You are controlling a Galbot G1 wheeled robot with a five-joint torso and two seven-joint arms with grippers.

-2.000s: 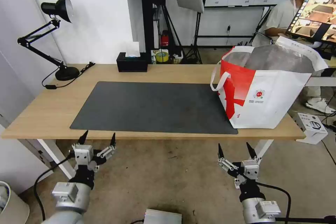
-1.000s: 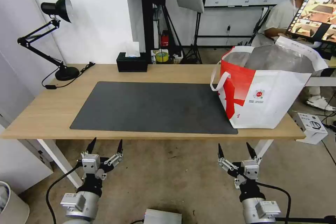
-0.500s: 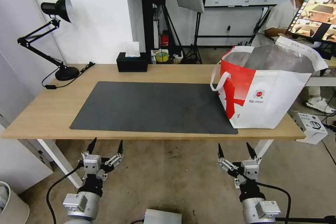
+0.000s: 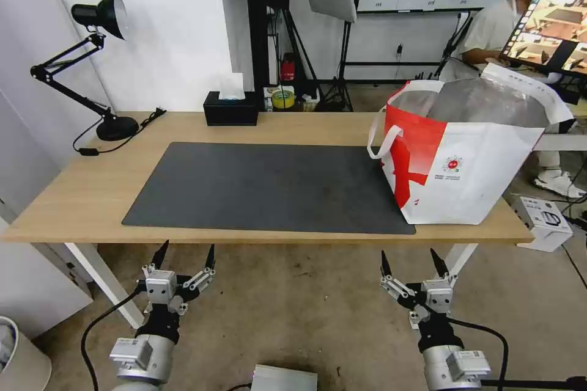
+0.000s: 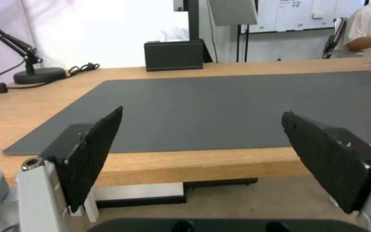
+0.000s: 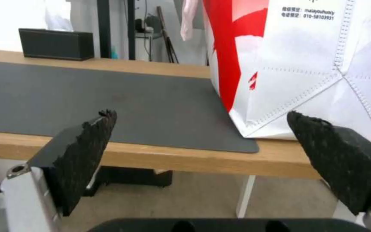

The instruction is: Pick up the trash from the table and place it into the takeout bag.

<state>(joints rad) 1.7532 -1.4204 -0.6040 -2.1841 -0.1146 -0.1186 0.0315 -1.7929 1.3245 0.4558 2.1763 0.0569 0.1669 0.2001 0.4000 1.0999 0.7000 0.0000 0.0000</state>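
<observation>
Nearest, the left gripper [image 4: 185, 253] and right gripper [image 4: 411, 261] are held below the bench [image 4: 79, 195] edge, jaws spread and empty. Beyond the right gripper, the takeout bag [image 4: 465, 159] is stood on the bench; no trash is seen on the mat [image 4: 269, 186].

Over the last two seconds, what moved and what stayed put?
The left gripper came down and inward, away from the table edge toward the robot, and has sat there open for the last second. It took hold of nothing. The right gripper kept its place below the table edge, open. The takeout bag, mat and tissue box are unchanged.
</observation>
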